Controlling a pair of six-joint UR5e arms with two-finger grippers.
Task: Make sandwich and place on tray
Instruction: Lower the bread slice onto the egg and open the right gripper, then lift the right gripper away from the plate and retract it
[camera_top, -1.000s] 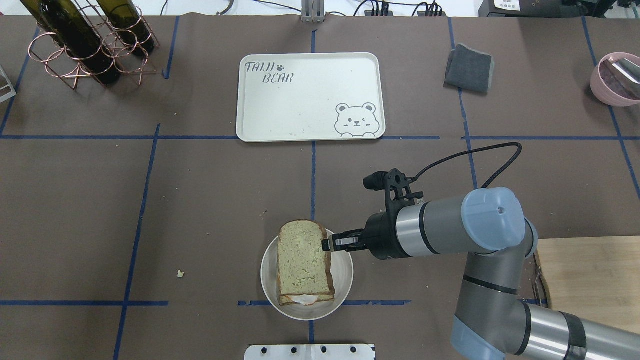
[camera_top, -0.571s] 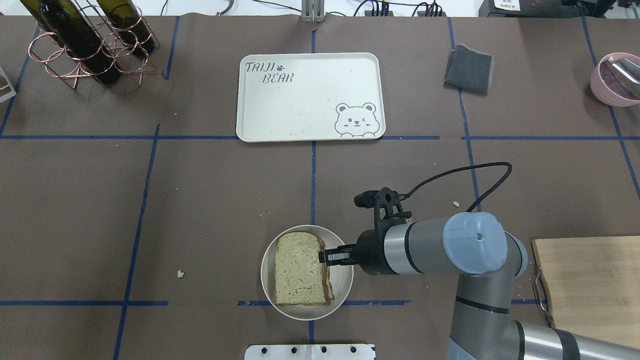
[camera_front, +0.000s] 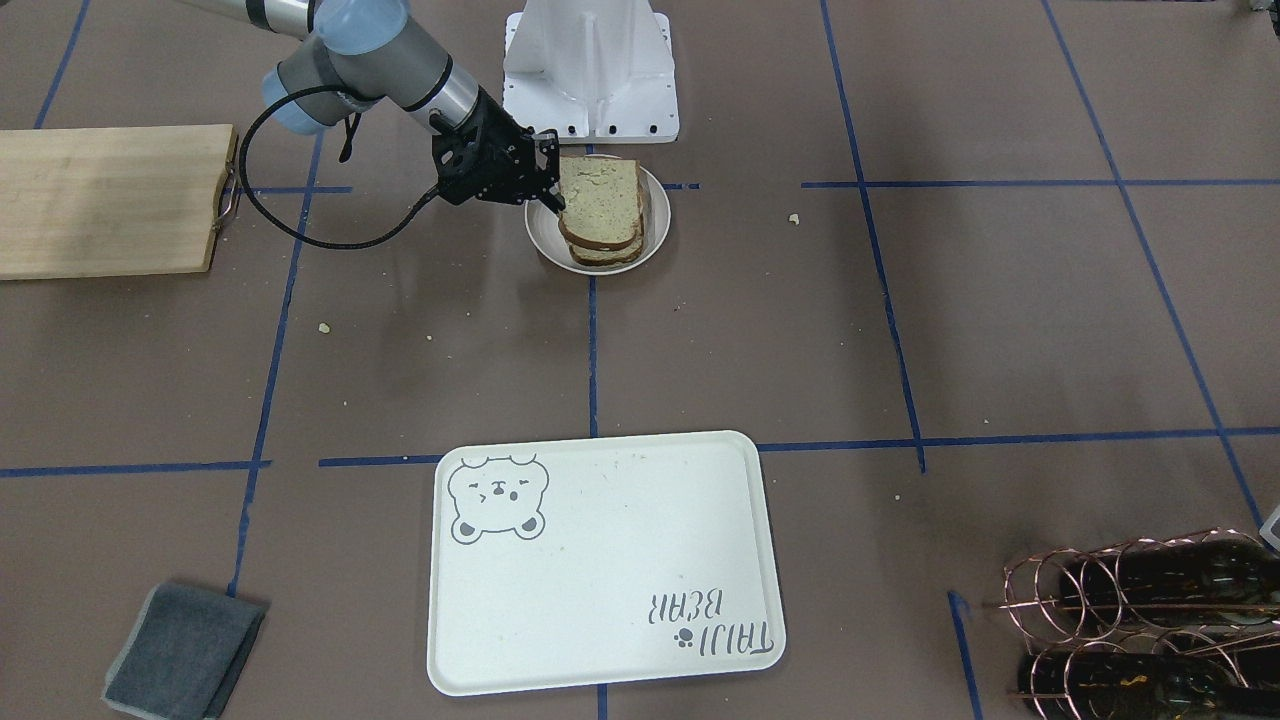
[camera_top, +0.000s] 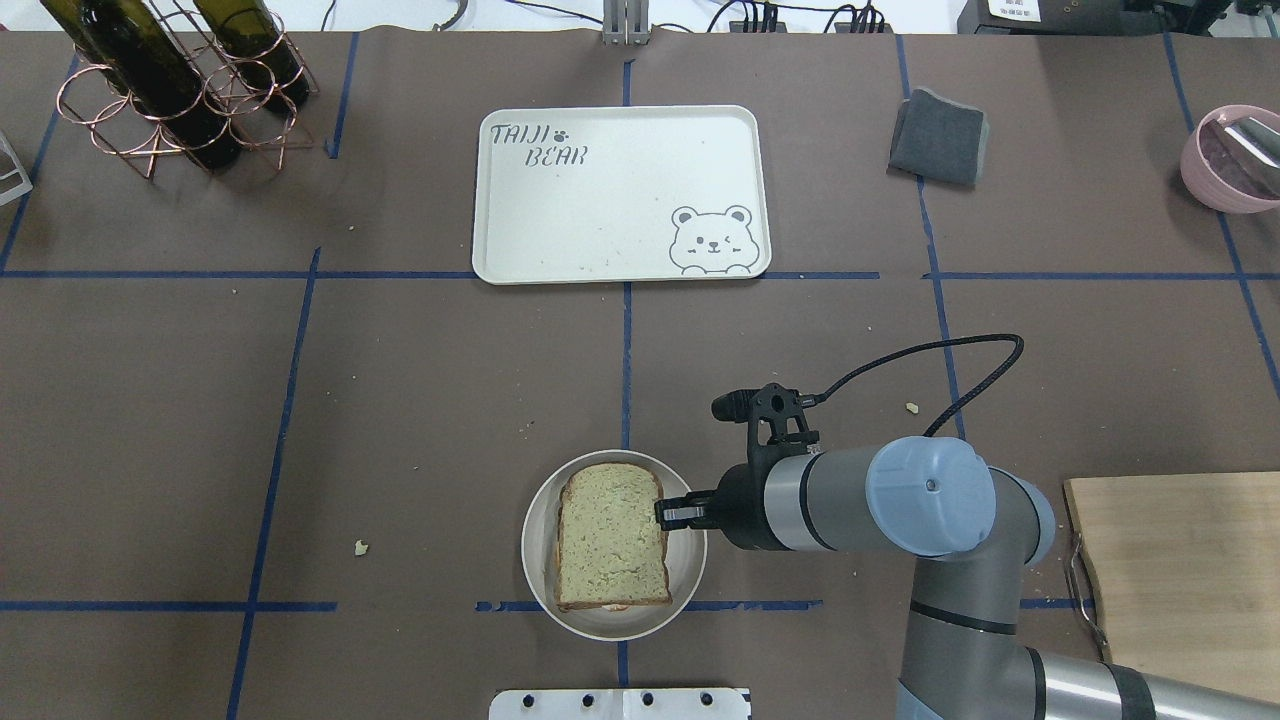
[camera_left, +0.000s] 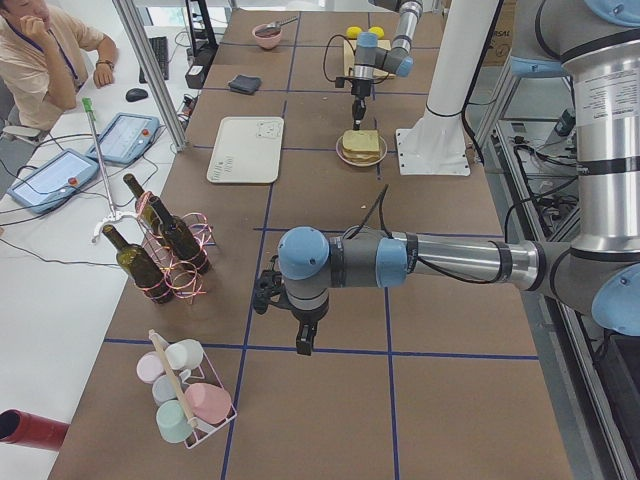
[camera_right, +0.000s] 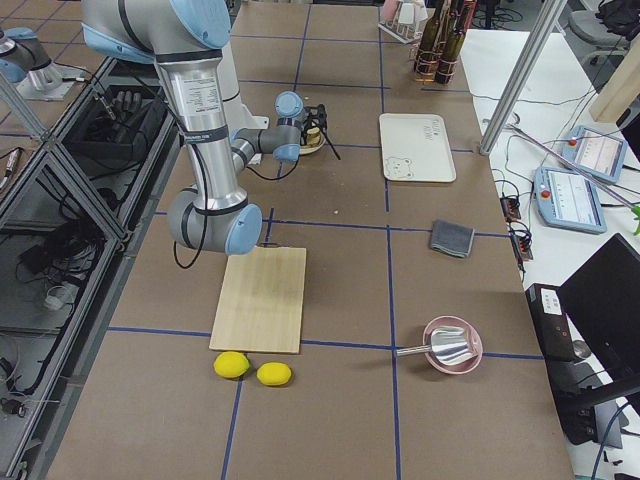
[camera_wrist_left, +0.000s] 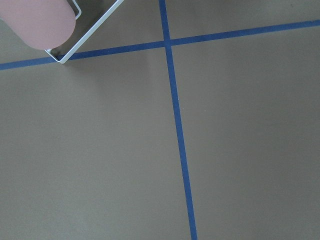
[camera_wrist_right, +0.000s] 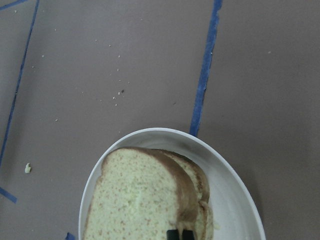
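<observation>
Across the table in the front view, the sandwich (camera_front: 600, 205) sits stacked in a round dish (camera_front: 545, 243) at 12 o'clock from the tray (camera_front: 600, 540) and well apart from it. The right gripper (camera_front: 553, 196) meets the top slice at its 9 o'clock edge.

Overhead, the stack lies flat in the dish, with a pale filling just showing at its 6 o'clock edge. The gripper comes in from 3 o'clock and touches the crust. The tray lies at 12 o'clock with nothing on it.

From the left end, the left gripper (camera_left: 303, 345) hangs over the table far from the dish — open or closed, I cannot tell.

In the right wrist view, two dark fingertips (camera_wrist_right: 173, 234) sit close together on the crust at 6 o'clock. They pinch it.

The stack looks light, soft and loose — the slices may slide on the filling, and the crumb will crush. It is best taken across both crusts at mid-edge, squeezed gently and kept level.
</observation>
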